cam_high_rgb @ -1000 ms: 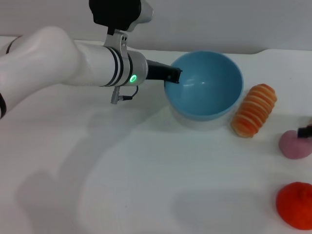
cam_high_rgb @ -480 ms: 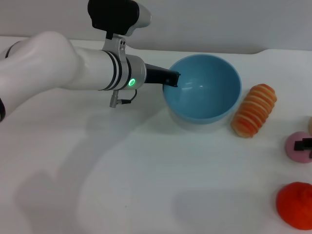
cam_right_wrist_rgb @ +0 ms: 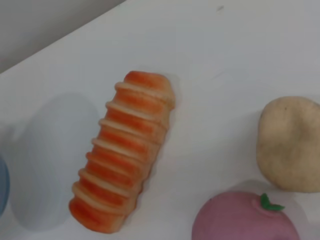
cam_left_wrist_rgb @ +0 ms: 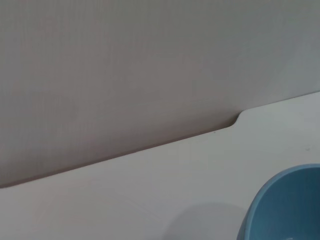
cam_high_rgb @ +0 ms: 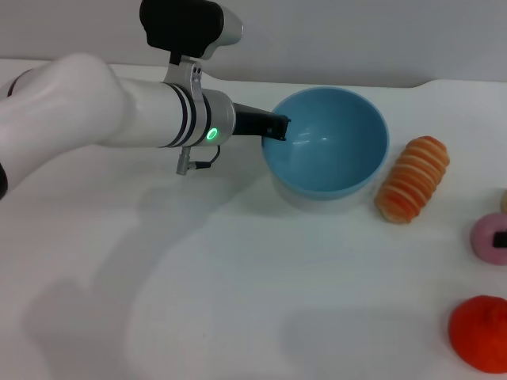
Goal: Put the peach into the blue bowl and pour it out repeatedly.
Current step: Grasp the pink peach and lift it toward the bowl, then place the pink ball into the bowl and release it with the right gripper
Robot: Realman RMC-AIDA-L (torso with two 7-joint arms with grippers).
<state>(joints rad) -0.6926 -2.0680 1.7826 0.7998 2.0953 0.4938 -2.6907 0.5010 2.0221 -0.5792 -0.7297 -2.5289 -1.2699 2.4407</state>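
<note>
While the left gripper (cam_high_rgb: pixel 279 127) grips the blue bowl (cam_high_rgb: pixel 326 141) rim at nine o'clock, keep it tilted until the right gripper (cam_high_rgb: pixel 501 238), fingers' state unclear, lifts the peach (cam_high_rgb: pixel 489 235) in

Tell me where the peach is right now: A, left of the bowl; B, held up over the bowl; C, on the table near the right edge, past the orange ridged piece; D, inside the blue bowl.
C: the peach lies on the table, right of the ridged piece; the bowl is empty.

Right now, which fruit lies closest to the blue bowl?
The orange ridged piece, just right of the blue bowl; the peach and red-orange fruit sit farther right.
</note>
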